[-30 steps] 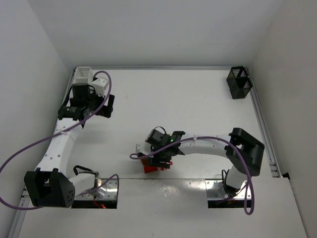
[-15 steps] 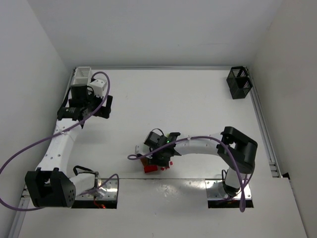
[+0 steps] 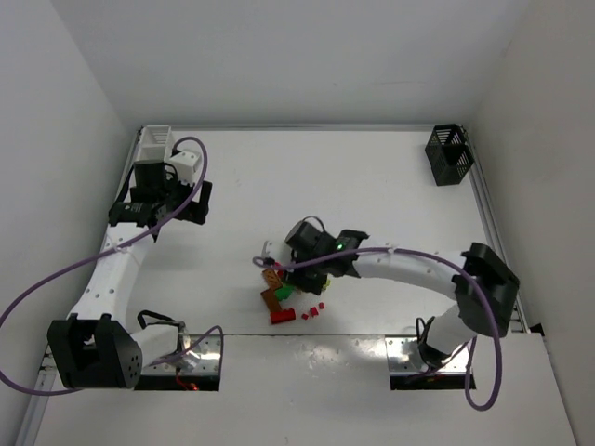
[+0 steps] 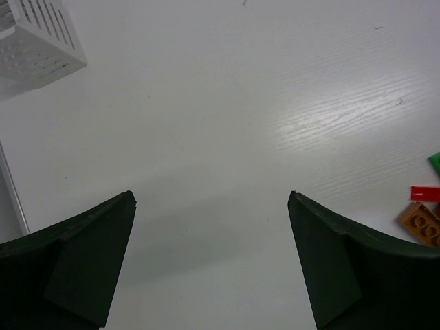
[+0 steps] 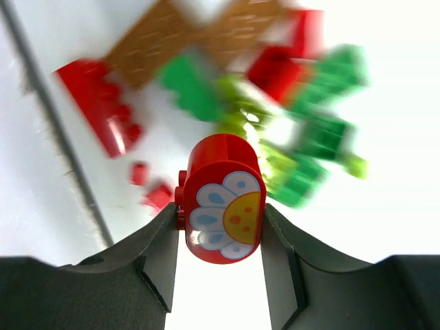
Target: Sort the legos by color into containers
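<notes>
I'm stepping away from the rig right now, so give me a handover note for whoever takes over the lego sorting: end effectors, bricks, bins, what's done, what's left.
Left end effector: open, empty, hovering over bare table near the white bin.
Right end effector: shut on a red flower-printed brick, held above the pile.
Legos: red, orange, green and lime bricks heaped at the table's near centre. Black bin sits in the far right corner.
Done: one red brick picked up. What the bins hold cannot be seen.
Left: bin that brick, then sort the rest of the pile by color.
</notes>
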